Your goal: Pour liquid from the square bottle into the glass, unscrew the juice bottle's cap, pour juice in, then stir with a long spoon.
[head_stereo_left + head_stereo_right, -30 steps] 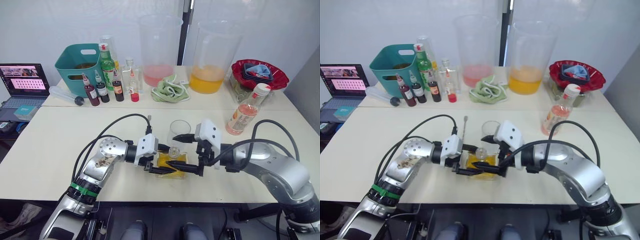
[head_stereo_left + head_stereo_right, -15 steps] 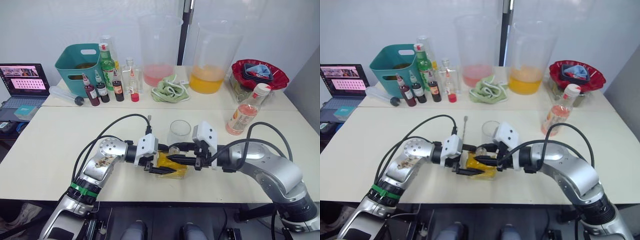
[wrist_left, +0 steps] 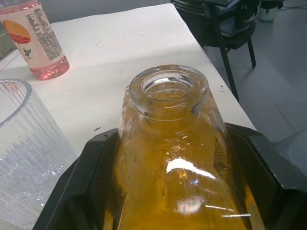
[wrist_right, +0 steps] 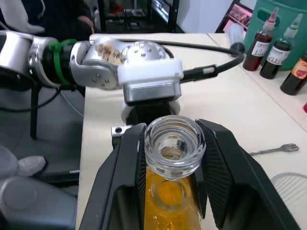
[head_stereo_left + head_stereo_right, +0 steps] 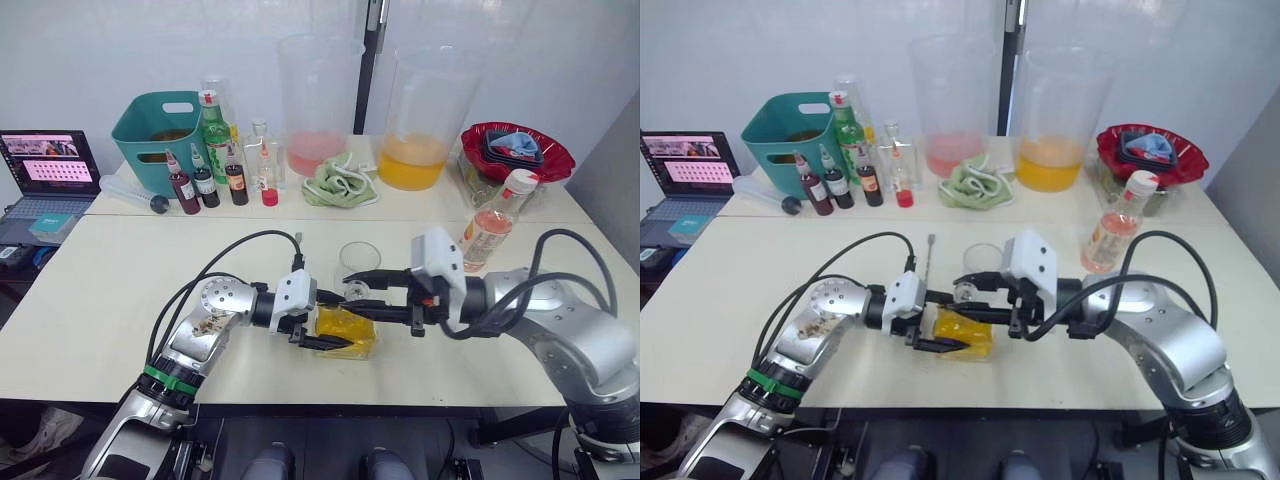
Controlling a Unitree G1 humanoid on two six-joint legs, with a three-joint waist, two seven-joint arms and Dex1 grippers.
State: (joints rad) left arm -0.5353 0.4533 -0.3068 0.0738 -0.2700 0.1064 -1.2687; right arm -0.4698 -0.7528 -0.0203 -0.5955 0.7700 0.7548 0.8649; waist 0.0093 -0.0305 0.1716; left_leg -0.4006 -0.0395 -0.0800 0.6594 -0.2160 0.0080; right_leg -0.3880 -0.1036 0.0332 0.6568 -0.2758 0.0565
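Square bottle point(image 5: 345, 329) of amber liquid, mouth uncapped, is gripped by left gripper point(image 5: 322, 320) beside the glass point(image 5: 358, 264); its clear stopper point(image 4: 174, 141) is clasped in right gripper point(image 5: 366, 293) fingers.

Silver arms, black cables, white wrists

I'm working in what looks like a lab or test room: a pale desk point(image 5: 90, 290) against a plain white wall, beyond my fingers two big plastic measuring jugs point(image 5: 318, 100) of coloured liquid, small reagent-like bottles point(image 5: 205, 180), and a laptop point(image 5: 45, 170).
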